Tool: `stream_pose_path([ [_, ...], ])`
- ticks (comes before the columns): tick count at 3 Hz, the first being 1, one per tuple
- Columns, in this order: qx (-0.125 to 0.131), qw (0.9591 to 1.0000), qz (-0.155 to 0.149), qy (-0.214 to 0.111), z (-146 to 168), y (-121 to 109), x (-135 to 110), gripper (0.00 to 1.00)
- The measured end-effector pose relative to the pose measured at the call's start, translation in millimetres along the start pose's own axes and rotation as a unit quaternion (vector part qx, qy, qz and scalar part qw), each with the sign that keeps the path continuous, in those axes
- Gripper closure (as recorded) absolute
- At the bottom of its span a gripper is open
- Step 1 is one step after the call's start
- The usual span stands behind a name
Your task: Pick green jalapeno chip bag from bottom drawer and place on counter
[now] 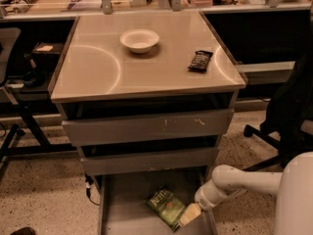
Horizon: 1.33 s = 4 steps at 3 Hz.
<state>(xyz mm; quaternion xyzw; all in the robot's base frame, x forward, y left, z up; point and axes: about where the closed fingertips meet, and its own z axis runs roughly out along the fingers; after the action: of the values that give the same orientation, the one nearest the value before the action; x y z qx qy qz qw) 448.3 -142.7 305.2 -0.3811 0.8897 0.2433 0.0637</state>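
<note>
The green jalapeno chip bag (166, 207) lies flat on the grey floor of the open bottom drawer (127, 214), right of its middle. My gripper (190, 214) hangs low in the drawer at the bag's right edge, at the end of my white arm (234, 182) that comes in from the right. The counter (98, 67) is the beige glossy top of the cabinet above.
A white bowl (140, 39) and a small dark packet (200, 60) sit on the counter. Two shut grey drawers (146, 126) are above the open one. A black office chair (288, 116) stands at the right, a desk frame (19, 106) at the left.
</note>
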Motion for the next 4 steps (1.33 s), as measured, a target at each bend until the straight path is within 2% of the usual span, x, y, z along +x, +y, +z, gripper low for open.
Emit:
stream_pose_path([
  [1,0.001,0.9995,-0.009,-0.029,26.8,-12.4,-13.8,0.0],
  [2,-0.001,0.9989,-0.015,-0.044,50.2,-20.7,-24.3,0.0],
  [3,-0.008,0.9979,-0.025,-0.059,83.8,-30.0,-47.2,0.0],
  [4,-0.013,0.9976,-0.026,-0.063,98.4,-28.7,-41.0,0.0],
])
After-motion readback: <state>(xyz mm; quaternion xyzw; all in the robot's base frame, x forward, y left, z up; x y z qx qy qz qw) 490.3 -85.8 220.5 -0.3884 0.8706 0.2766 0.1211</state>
